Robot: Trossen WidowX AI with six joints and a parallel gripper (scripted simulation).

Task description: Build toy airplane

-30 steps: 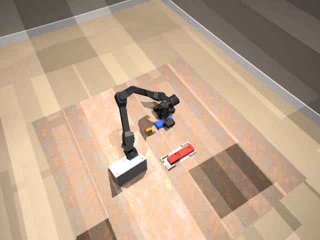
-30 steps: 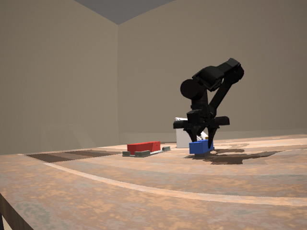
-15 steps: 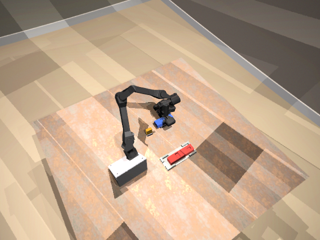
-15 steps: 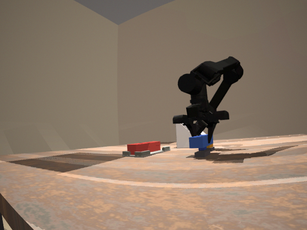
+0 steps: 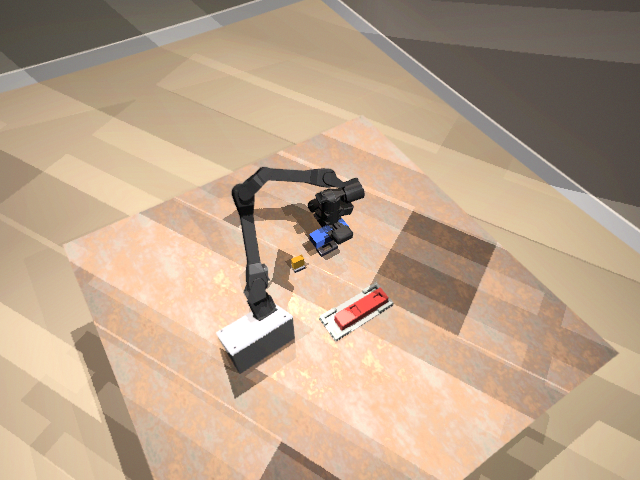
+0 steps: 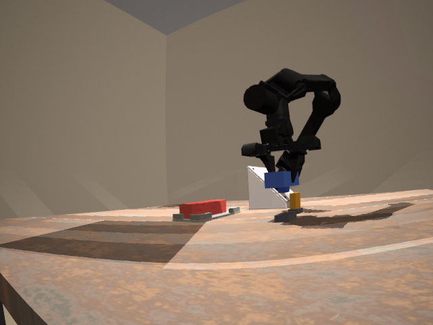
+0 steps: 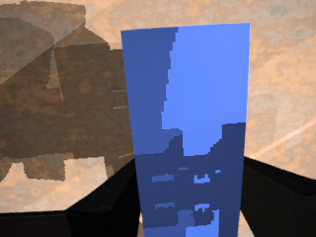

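The blue wing (image 5: 317, 238) (image 6: 274, 180) (image 7: 209, 84) is held level in the air, its short tab pointing down in the exterior view. My gripper (image 5: 331, 228) (image 6: 283, 175) (image 7: 182, 162) is shut on the wing across its middle, one finger on each side. The red fuselage (image 5: 361, 308) (image 6: 202, 208) lies lengthwise in the pale grey cradle (image 5: 337, 336) (image 6: 201, 217), looking flat; sockets show on its top in the top view. The orange tail fin (image 5: 297, 261) (image 6: 294, 201) stands upright on a small holder. Its tab is hidden.
A dark wing stand (image 5: 327, 250) (image 6: 285, 217) is on the table below the wing, with a gap between them. The fin stands between this stand and the white-topped robot base (image 5: 261, 335) (image 6: 256, 196). The cradle is off to the side of both.
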